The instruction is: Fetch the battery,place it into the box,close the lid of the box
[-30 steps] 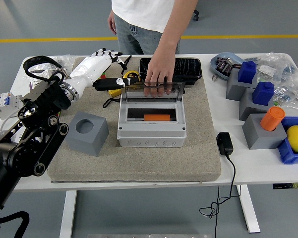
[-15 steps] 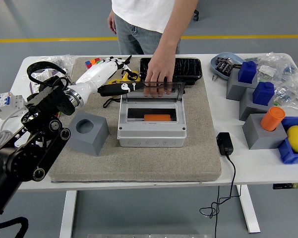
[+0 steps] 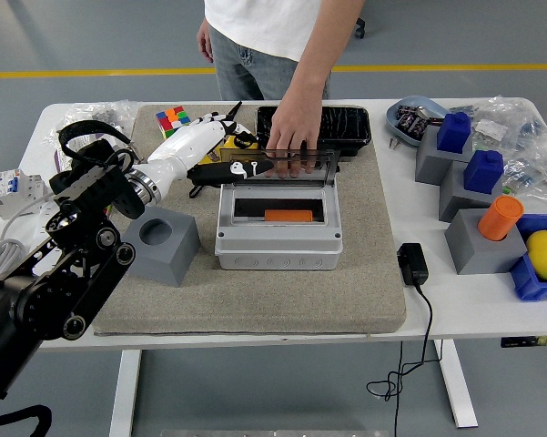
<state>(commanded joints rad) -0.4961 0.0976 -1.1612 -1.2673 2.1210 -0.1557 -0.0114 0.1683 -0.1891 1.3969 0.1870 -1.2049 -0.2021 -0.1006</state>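
The grey box (image 3: 278,246) sits open on the mat, with the orange battery (image 3: 288,217) lying inside it. Its clear lid (image 3: 278,169) stands raised at the back edge. A person's hand (image 3: 292,137) is behind the lid. My left hand (image 3: 227,157), white with black fingers, reaches in from the left with fingers spread, its fingertips at the lid's left end. It holds nothing. My right arm is out of view.
A grey block (image 3: 160,243) with a round hole stands left of the box. A black tray (image 3: 314,123), a colour cube (image 3: 171,118) and yellow tools lie behind. Grey and blue blocks (image 3: 464,150), an orange cylinder (image 3: 499,218) and a black adapter (image 3: 412,263) are at the right.
My left hand has moved right, from over the yellow tools to the lid's left end. The colour cube has come into view behind it. The person's hand has stayed behind the lid.
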